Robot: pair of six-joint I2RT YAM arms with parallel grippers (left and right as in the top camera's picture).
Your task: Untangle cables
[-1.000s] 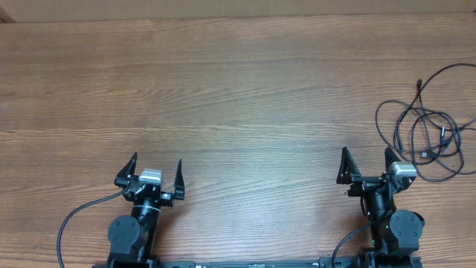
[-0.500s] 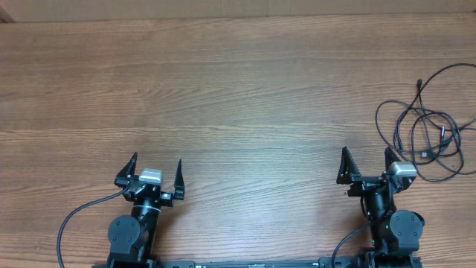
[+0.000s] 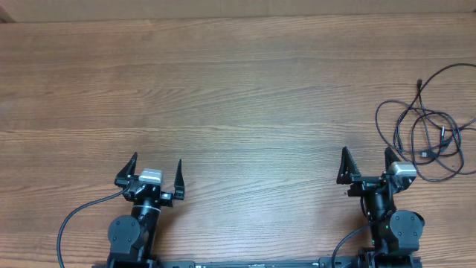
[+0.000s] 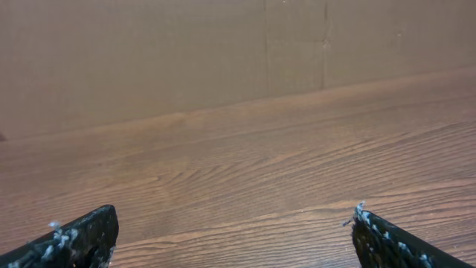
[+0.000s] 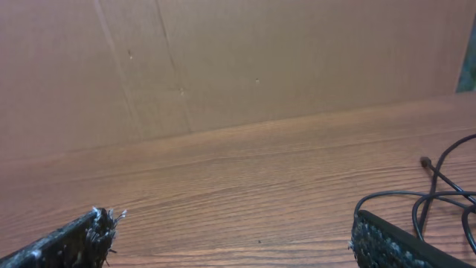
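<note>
Brown wood-grain table (image 3: 238, 89) fills the overhead view, and a plain cardboard wall (image 4: 149, 59) stands along its far edge, showing in both wrist views.

I have two arms mounted at the near edge. My left gripper (image 3: 157, 158) sits low on the left side with its two fingers spread as wide as they go and nothing between them; only bare wood shows in the gap (image 4: 234, 231). My right gripper (image 3: 365, 150) is on the right side, spread just as wide and also holding nothing (image 5: 230, 234).

The cables (image 3: 428, 138) lie at the far right edge of the table, a loose tangle of thin black cords in overlapping loops. I cannot count how many separate cords there are, as the loops cross each other. One small plug end (image 3: 422, 82) sticks out toward the far side, with at least two more small ends inside the loops. The nearest loop lies just beside my right gripper's outer finger (image 5: 394, 242); from the right wrist camera the cords (image 5: 446, 190) run behind that finger.

Two thicker arm leads (image 3: 71, 219) curve out by the arm bases, one for each arm.
</note>
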